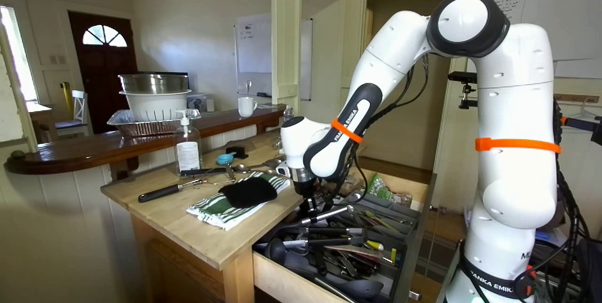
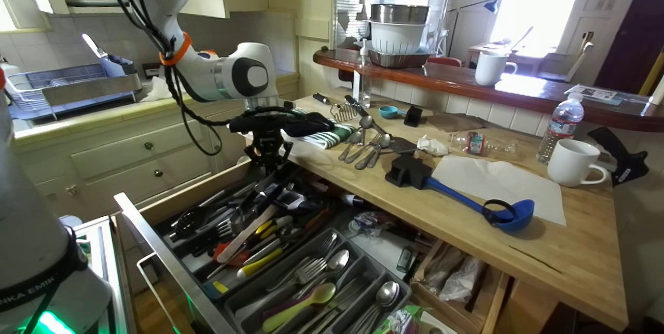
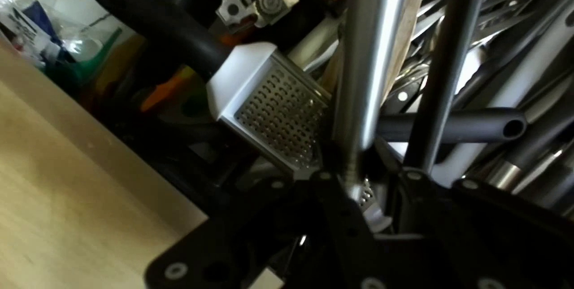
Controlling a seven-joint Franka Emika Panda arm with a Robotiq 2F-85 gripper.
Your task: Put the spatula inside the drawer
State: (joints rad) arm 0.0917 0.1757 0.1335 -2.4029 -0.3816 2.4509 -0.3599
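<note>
The drawer stands pulled out below the counter, full of dark and metal utensils. Its light wood side (image 1: pixel 294 278) and its front edge (image 2: pixel 161 259) show in the exterior views. My gripper (image 1: pixel 310 205) points down inside the drawer, close to the counter; it also shows in an exterior view (image 2: pixel 268 164). In the wrist view my fingertips (image 3: pixel 356 154) are shut on a shiny metal handle, apparently the spatula (image 3: pixel 370 64). This handle seems to show in an exterior view as a silver rod (image 1: pixel 328 215). The far end of the spatula is hidden under the gripper.
A grater (image 3: pixel 282 109) lies beside the fingers. The counter edge (image 3: pixel 103 168) is close on one side. On the counter are a striped towel (image 1: pixel 244 199), a soap bottle (image 1: pixel 187 145), several spoons and forks (image 2: pixel 363 142), a blue ladle (image 2: pixel 511 214) and a white mug (image 2: pixel 570 162).
</note>
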